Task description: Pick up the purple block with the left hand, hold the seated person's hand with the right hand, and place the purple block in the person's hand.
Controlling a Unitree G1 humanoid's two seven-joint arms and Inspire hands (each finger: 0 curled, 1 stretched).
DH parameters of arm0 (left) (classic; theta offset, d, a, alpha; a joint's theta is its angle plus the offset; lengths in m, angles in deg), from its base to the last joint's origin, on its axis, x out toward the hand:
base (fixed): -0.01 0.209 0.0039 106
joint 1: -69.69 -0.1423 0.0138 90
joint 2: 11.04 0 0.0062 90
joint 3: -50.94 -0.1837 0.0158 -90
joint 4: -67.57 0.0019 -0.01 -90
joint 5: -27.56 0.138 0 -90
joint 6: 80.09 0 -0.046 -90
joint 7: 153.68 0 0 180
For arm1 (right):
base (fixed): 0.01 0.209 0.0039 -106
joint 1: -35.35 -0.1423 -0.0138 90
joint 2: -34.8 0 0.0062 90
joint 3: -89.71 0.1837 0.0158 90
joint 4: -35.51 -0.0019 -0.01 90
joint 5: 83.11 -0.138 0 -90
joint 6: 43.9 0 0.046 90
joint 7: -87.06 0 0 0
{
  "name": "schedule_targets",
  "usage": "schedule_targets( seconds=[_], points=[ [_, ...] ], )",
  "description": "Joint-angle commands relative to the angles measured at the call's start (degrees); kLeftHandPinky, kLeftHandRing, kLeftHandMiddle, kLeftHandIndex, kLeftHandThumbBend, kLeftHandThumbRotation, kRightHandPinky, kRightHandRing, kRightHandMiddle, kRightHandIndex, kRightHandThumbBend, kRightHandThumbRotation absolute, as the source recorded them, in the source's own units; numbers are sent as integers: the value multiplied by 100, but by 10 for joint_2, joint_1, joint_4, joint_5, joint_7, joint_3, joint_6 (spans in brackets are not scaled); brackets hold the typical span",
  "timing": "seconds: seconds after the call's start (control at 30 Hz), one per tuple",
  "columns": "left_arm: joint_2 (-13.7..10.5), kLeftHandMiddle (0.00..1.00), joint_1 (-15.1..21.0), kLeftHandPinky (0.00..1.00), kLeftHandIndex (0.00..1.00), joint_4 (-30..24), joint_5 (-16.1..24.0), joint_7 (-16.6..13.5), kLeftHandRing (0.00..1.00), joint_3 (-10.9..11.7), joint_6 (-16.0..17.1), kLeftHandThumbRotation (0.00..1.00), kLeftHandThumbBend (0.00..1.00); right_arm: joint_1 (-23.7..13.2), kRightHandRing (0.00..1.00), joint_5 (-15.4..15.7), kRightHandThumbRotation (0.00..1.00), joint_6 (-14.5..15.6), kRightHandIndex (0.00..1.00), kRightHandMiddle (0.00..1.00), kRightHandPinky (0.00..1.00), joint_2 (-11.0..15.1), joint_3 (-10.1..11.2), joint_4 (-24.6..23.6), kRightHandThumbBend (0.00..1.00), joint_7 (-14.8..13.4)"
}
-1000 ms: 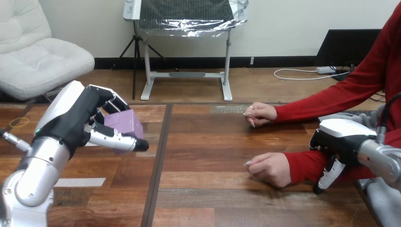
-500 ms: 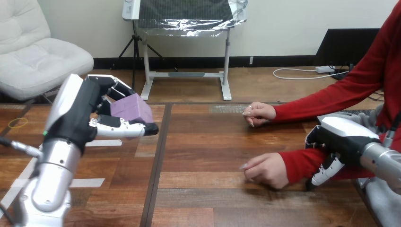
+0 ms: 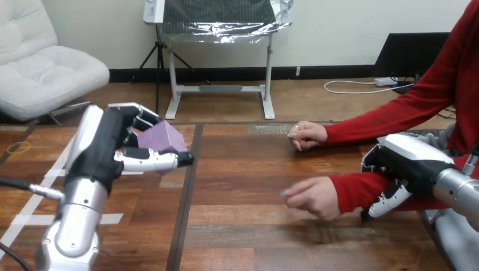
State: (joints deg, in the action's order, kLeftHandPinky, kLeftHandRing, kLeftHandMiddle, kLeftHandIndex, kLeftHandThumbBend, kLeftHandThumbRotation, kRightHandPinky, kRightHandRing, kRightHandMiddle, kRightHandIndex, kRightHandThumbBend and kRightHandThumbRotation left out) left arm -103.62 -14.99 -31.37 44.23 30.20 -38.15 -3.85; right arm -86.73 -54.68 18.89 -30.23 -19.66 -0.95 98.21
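Note:
My left hand (image 3: 104, 148) hovers over the table's left half, shut on the purple block (image 3: 160, 138), which is pinched between the thumb below and the fingers (image 3: 133, 108) above. The person's near hand (image 3: 312, 196) is loosely curled at centre right, just above the wood. Their other hand (image 3: 308, 134) rests farther back. My right hand (image 3: 408, 164) lies on the red-sleeved forearm (image 3: 353, 189) behind the near hand, its thumb down over the sleeve's near side. A wide gap separates the block from the near hand.
A dark seam (image 3: 182, 220) runs front to back down the wooden table. White tape strips (image 3: 107, 218) and a yellow rubber band (image 3: 18, 148) lie on the left part. Bare wood stretches between my two hands.
My left hand has turned and carried the block a little right and up. The person's near hand has slid slightly left with its fingers loosening. My right hand stayed on the forearm.

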Motion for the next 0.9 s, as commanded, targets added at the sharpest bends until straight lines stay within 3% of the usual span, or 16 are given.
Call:
schedule_targets(
  seconds=[0.0,0.1,0.33,0.87],
  points=[
    [15,40,53,34,42,25,-3,-17,36,-5,23,0,80,-9,31,-29,4,-29,36,36,28,-6,24,-55,86,9],
    [22,41,61,34,42,44,-2,-23,37,-10,33,0,81,-5,32,-35,4,-36,37,37,28,-7,28,-67,86,11],
    [46,42,84,36,42,94,-17,-27,39,-16,53,0,81,5,32,-40,4,-5,38,37,28,-13,38,-113,85,29],
    [89,43,134,37,42,199,-25,-38,40,-33,91,0,84,32,32,-58,10,38,37,37,29,-32,53,-195,85,40]
  ],
)
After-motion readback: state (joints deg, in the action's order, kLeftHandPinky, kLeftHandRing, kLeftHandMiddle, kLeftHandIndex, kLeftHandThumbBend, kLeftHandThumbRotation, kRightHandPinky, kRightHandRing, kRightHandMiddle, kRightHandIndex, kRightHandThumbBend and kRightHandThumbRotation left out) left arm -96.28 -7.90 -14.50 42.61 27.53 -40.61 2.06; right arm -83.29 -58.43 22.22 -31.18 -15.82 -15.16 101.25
